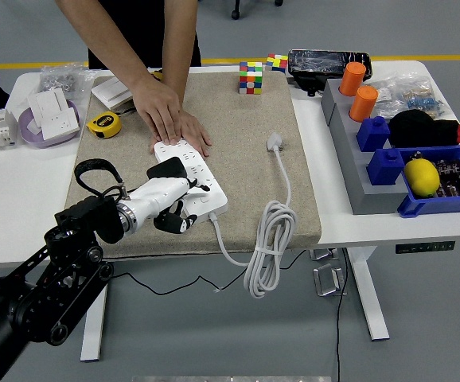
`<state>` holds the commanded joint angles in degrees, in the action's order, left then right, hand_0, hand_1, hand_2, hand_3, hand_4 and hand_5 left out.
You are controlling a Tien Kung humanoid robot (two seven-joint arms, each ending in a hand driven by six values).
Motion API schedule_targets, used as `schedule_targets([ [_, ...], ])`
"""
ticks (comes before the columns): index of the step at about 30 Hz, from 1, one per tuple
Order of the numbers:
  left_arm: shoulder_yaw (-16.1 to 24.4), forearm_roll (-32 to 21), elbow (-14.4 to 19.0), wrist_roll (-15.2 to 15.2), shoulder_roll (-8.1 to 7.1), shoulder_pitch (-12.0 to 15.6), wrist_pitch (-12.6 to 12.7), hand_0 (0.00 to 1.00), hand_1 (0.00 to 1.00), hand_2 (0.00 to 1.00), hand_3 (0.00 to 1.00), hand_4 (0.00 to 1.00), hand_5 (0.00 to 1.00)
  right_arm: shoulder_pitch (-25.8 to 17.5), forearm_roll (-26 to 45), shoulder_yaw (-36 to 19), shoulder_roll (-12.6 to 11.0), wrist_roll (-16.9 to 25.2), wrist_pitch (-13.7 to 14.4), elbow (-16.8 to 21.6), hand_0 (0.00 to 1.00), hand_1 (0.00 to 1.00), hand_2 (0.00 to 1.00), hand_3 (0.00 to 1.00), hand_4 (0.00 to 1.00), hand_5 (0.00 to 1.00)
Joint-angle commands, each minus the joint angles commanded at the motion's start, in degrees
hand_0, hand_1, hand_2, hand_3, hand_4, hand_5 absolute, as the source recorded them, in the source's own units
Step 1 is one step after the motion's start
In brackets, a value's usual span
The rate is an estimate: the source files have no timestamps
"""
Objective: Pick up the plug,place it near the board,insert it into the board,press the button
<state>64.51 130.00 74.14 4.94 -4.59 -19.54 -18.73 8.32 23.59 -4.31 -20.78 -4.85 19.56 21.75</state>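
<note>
The big white table (7,208) has a tan cloth mat (246,163) on it. On the mat lies the long white power board (190,177), and a person's hand (169,119) presses flat on its far end. My white left hand (165,205) rests by the board's near end, fingers curled, holding nothing. The small white plug (274,142) on its white cord (270,239) lies well off to my right. I think I should reach over slowly and press the board's button with a finger.
</note>
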Motion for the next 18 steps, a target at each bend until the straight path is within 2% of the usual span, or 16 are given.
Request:
schedule_targets([
  [6,-0.3,0.0,0.0,0.6,-0.03,0.2,-2.1,0.162,0.028,0.146,0.825,0.582,0.002,0.1,0.0,0.0,0.0,0.0,0.0,0.0,0.859,0.858,0.829,0.829,0.998,0.998],
  [18,-0.3,0.0,-0.7,0.4,0.22,0.4,-1.6,0.162,0.028,0.146,0.823,0.582,0.002,-0.1,0.1,0.0,-0.1,0.0,0.0,0.0,0.859,0.858,0.828,0.829,0.998,0.998],
])
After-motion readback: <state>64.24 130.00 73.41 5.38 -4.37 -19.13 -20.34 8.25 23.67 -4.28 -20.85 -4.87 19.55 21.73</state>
